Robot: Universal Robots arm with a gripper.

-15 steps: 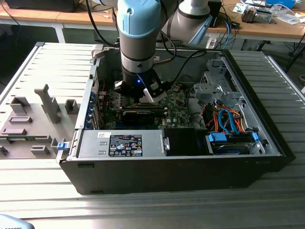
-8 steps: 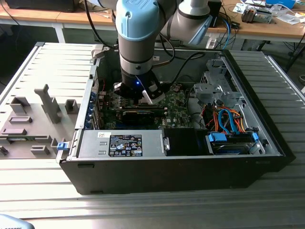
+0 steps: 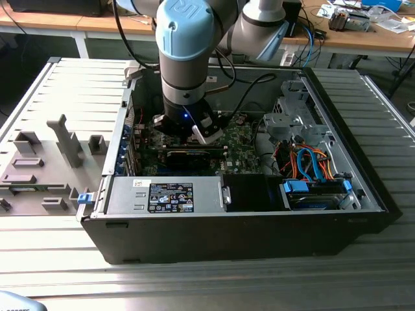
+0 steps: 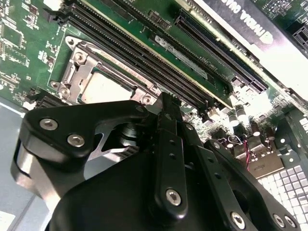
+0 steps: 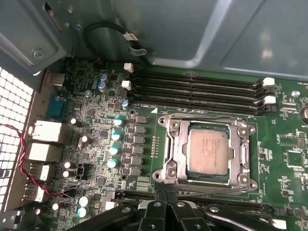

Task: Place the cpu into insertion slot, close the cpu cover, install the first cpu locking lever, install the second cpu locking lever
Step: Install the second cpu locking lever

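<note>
Since the cpu (image 5: 208, 152) already sits under the closed cpu cover (image 5: 174, 154), lever work needs a low, square approach. The gripper (image 5: 167, 188) hovers beside the socket with fingertips together, holding nothing.

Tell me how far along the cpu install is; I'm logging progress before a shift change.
Done: the cpu lies seated, and the cpu cover looks closed flat around it. In hand: nothing; the empty fingertips are down at the cover's edge in the first wrist view. Left: I cannot tell whether either locking lever is latched.
</note>
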